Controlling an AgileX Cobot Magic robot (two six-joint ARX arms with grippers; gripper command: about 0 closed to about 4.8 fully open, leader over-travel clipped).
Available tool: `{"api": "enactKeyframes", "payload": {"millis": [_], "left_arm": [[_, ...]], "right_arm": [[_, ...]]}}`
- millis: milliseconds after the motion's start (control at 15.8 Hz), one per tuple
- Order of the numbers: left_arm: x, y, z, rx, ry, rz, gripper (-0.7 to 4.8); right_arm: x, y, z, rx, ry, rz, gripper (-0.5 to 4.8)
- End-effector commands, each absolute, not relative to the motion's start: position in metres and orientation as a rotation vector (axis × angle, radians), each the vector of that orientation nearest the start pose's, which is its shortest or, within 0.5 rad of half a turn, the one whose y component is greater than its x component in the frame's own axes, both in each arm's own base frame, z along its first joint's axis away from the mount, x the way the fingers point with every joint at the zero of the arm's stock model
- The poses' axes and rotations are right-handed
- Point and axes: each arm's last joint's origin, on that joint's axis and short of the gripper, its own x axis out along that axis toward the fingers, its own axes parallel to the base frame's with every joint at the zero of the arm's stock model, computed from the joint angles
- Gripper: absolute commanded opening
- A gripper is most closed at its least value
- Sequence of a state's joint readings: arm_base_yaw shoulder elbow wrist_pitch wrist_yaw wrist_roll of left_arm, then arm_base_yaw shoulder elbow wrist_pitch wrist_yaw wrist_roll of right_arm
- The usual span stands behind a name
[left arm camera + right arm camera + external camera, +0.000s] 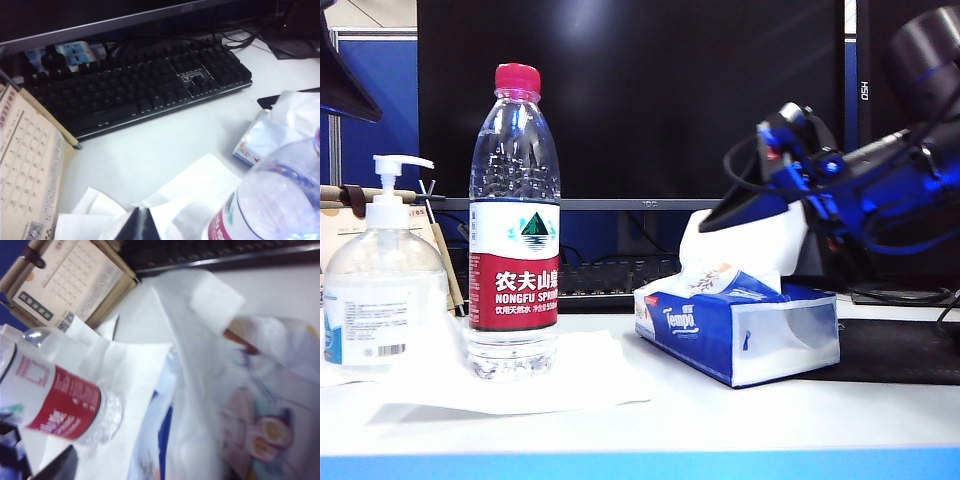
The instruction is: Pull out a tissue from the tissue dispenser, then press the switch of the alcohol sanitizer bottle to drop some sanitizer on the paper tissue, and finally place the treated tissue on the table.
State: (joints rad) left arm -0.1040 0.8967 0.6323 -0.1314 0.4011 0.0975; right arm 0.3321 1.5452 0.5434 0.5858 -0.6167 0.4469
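The blue-and-white tissue dispenser lies at the right of the table. A white tuft stands up from its slot. My right gripper hangs open over that tuft, one black finger far off to the side of it. Loose tissue is in view. The alcohol sanitizer bottle stands at the far left, its white pump switch untouched. My left gripper is shut, its jaws together above white paper near the red-labelled bottle.
A tall red-capped water bottle stands on a flat white sheet between sanitizer and pack. Behind are a black keyboard, a desk calendar and a dark monitor. A black mat lies at the right.
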Motion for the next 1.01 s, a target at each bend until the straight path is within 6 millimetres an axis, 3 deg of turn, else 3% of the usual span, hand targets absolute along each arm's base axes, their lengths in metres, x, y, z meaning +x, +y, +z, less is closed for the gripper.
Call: {"api": "enactKeyframes", "payload": {"millis": [63,189,253,316,379,758,947,1010], "left_arm": [[0.192,-0.031,0.268,0.034,0.368,-0.521,-0.06],[0.192,-0.032,0.268,0.033,0.371,-0.522,-0.06],[0.192,-0.032,0.268,0.033,0.371,-0.523,-0.06],[0.192,-0.032,0.268,0.033,0.371,-0.524,-0.06],[0.192,-0.032,0.268,0.033,0.374,-0.523,-0.06],[0.192,-0.032,0.268,0.033,0.375,-0.523,-0.06],[0.192,-0.031,0.268,0.033,0.375,-0.52,-0.06],[0.192,-0.031,0.268,0.033,0.375,-0.52,-0.06]], "right_arm": [[0.263,0.109,0.148,0.474,0.64,0.741,2.34],[0.265,0.11,0.138,0.476,0.664,0.733,2.0],[0.267,0.11,0.131,0.487,0.678,0.727,1.57],[0.269,0.111,0.129,0.501,0.679,0.733,0.22],[0.27,0.112,0.133,0.505,0.638,0.761,-0.06],[0.279,0.114,0.153,0.524,0.516,0.803,-0.06],[0.286,0.111,0.195,0.516,0.415,0.815,-0.06],[0.288,0.107,0.222,0.503,0.384,0.81,-0.06]]}}
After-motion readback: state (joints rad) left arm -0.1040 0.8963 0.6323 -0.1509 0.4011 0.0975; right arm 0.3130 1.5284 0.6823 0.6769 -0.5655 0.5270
